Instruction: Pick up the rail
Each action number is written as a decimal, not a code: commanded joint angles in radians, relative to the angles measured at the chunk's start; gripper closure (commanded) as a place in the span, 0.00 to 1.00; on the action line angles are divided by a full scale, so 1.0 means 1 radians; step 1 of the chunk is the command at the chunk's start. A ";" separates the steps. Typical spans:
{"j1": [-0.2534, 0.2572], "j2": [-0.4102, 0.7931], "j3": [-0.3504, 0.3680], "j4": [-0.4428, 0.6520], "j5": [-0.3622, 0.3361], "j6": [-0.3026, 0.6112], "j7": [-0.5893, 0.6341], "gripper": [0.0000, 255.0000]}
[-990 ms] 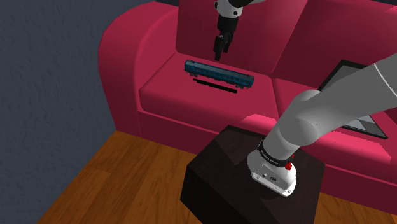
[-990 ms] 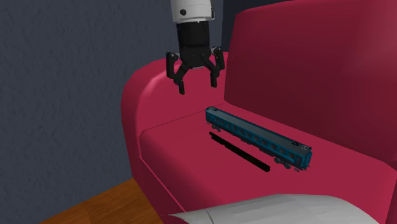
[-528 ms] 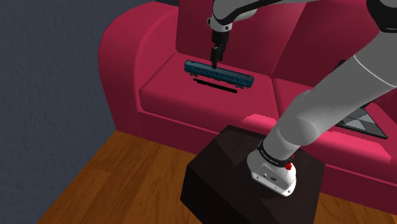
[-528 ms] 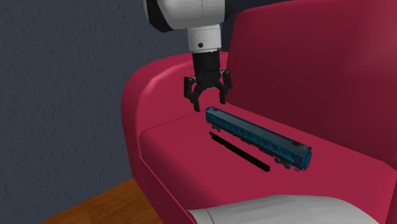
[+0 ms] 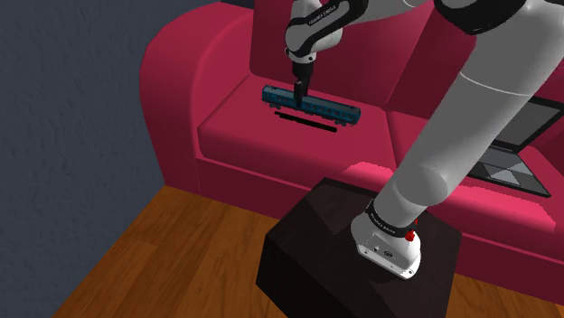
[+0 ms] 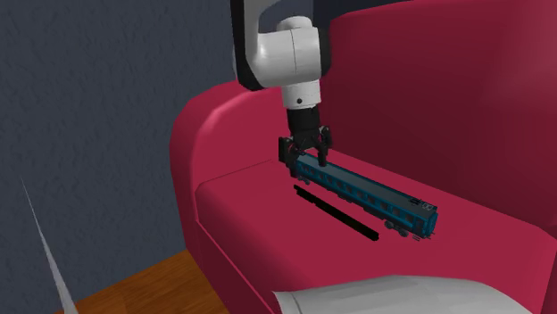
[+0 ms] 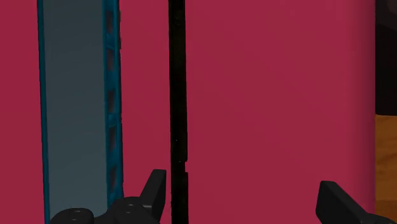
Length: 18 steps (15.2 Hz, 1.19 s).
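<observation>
A long blue train carriage [image 5: 312, 105] [image 6: 366, 192] [image 7: 76, 108] lies on the red sofa's seat cushion [image 5: 235, 135] [image 6: 250, 214]. A thin black strip [image 5: 307, 120] [image 6: 337, 212] [image 7: 177, 95] runs alongside it on the cushion. My gripper [image 5: 298, 93] [image 6: 306, 153] points down, low over the carriage's end nearer the armrest. In the wrist view the gripper [image 7: 245, 203] is open: its two fingers stand far apart with bare red cushion between them. The black strip passes just inside one finger [image 7: 156, 188], and the carriage lies beyond that finger. Nothing is held.
A flat grey laptop-like thing [image 5: 515, 163] lies on the sofa's other cushion at the shoulder view's right. The dark stand [image 5: 316, 244] sits on a wooden floor [image 5: 163, 253] in front of the sofa. A dark grey wall is behind.
The gripper has come down from above the seat cushion to the carriage's near end. Its fingers stayed open. The carriage and strip have not moved.
</observation>
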 commanded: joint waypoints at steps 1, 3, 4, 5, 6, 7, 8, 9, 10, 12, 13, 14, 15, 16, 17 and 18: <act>-0.010 0.073 -0.006 0.033 0.007 0.026 -0.040 0.00; -0.022 0.153 -0.007 0.080 0.018 0.046 -0.079 0.00; -0.029 0.193 -0.007 0.105 0.023 0.054 -0.098 0.00; -0.037 0.233 -0.006 0.131 0.028 0.062 -0.116 0.00; -0.044 0.274 -0.005 0.159 0.032 0.068 -0.134 0.00; -0.045 0.276 -0.004 0.160 0.032 0.068 -0.134 0.00; -0.046 0.284 -0.003 0.158 0.033 0.079 -0.134 0.00; -0.047 0.293 -0.002 0.155 0.035 0.090 -0.133 0.00; -0.049 0.302 -0.001 0.153 0.036 0.101 -0.133 0.00; -0.051 0.321 0.001 0.149 0.039 0.123 -0.132 0.00; -0.052 0.331 0.002 0.148 0.041 0.134 -0.131 0.00; -0.053 0.346 0.004 0.146 0.043 0.151 -0.131 0.00; -0.053 0.346 0.004 0.146 0.043 0.151 -0.131 0.00; -0.053 0.346 0.004 0.146 0.043 0.151 -0.131 0.00; -0.053 0.345 0.004 0.144 0.043 0.152 -0.131 1.00; -0.053 0.344 0.003 0.144 0.043 0.152 -0.131 1.00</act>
